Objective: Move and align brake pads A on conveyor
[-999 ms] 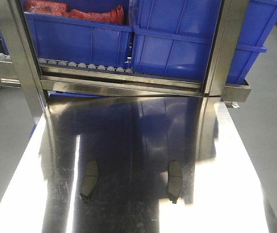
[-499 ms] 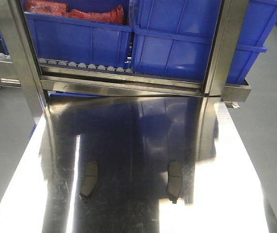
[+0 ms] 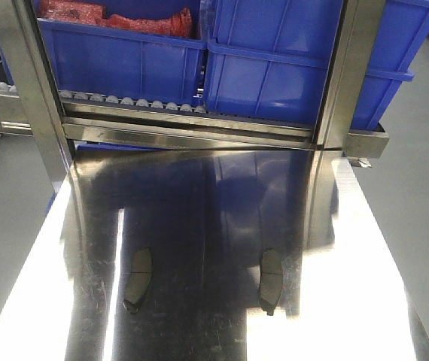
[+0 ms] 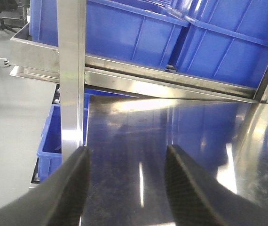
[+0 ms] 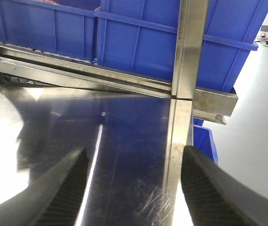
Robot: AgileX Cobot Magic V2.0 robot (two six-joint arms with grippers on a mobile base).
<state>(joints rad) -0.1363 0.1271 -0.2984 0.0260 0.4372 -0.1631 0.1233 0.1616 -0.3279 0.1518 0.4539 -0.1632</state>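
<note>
- On the roller rack (image 3: pixel 132 101) behind the tabletop (image 3: pixel 207 203) I have one blue plastic bin standing beside a stack of two.
- The left bin (image 3: pixel 124 64) holds crumpled red material (image 3: pixel 117 19). I cannot tell what it is.
- The right bins show me only their front walls, and their contents are hidden.
- In the left wrist view a lower blue bin (image 4: pixel 54 136) sits down beside the tabletop's left edge. I cannot see inside it.
- Two brake pads lie flat on the shiny steel tabletop, well apart and towards its near end: the left pad (image 3: pixel 137 280) and the right pad (image 3: pixel 271 280). Each has its long side running away from the camera.
- My left gripper (image 4: pixel 127 188) is spread wide with nothing between its black fingers (image 4: pixel 73 188), and it hangs over the tabletop.
- My right gripper (image 5: pixel 134 188) is likewise wide and empty above the steel.
</note>
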